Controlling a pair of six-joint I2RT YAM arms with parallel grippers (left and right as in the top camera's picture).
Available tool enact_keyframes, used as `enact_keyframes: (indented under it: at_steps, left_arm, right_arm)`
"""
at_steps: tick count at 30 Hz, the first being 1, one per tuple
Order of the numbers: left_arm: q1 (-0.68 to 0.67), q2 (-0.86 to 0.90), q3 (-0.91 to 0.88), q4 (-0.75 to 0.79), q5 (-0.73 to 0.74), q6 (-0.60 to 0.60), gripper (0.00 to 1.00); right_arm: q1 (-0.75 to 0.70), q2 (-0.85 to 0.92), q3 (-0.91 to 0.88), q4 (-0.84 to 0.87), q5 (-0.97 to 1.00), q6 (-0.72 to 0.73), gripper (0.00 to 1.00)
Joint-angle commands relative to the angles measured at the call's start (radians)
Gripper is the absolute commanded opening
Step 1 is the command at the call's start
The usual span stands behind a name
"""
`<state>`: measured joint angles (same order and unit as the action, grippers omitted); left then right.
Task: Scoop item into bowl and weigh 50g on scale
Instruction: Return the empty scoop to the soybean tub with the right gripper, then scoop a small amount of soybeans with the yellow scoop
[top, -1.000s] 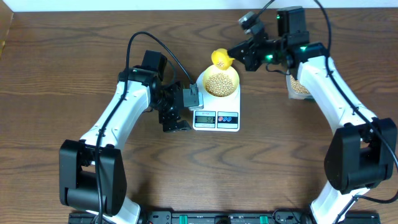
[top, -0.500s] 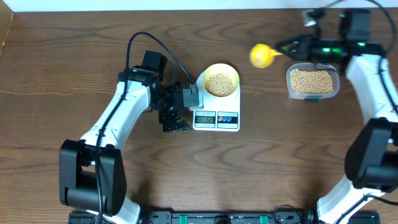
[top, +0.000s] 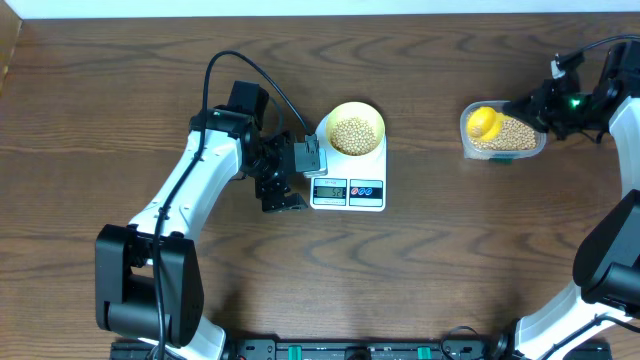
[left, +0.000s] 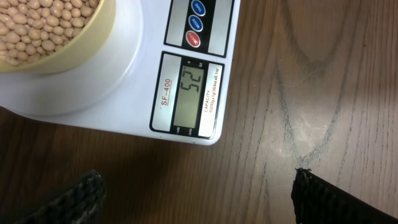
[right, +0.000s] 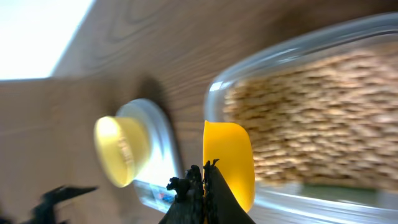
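Dark wood-grain bench (top: 430, 260) carries everything. Just ahead of the left fingers (left: 196, 202) stands the white scale (top: 347, 168). Its display (left: 191, 87) is on the edge nearest them and reads 52. Farther ahead of them, on the platform, sits the pale yellow bowl (left: 84, 46), filled with tan beans (top: 354, 133). Nothing lies between these fingers and the scale.

Well apart from that, just beyond the right fingers (top: 528, 105), a clear container (top: 540, 143) holds more beans.

The left arm (top: 190, 190) reaches in from the near edge, elbow bent, wrist turned toward the scale and held low. The right arm (top: 628, 125) runs up the bench's right side, its wrist aimed across at the container.

The left fingers are spread wide with only bare bench between them, gripping nothing. The right fingers are clamped tight on the handle of a bright yellow scoop (top: 484, 122). Its cup extends past their tips over the container's left end. The wrist view is too blurred to tell whether the cup touches the beans there.
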<state>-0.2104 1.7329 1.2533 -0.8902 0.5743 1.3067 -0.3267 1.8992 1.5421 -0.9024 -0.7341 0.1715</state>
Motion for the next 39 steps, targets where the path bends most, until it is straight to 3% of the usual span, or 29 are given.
enact_keyframes:
  at_steps: [1,9,16,24,39]
  left_arm:
    - [0.005,0.006,-0.002,-0.005,0.016,0.01,0.97]
    - [0.005,0.006,-0.002,-0.005,0.016,0.01,0.98]
    - [0.005,0.006,-0.002,-0.005,0.016,0.01,0.97]
    - [0.005,0.006,-0.002,-0.005,0.016,0.01,0.98]
    - [0.005,0.006,-0.002,-0.005,0.016,0.01,0.97]
  right_arm:
    - [-0.001,-0.026,0.002,0.014,0.143,-0.012,0.01]
    - [0.013,-0.026,0.099,-0.036,0.306,-0.013,0.01]
    - [0.102,-0.026,0.145,-0.08,0.494,-0.146,0.01]
    - [0.271,-0.026,0.145,-0.081,0.962,-0.342,0.01]
    - [0.337,-0.026,0.145,-0.026,0.993,-0.5,0.01]
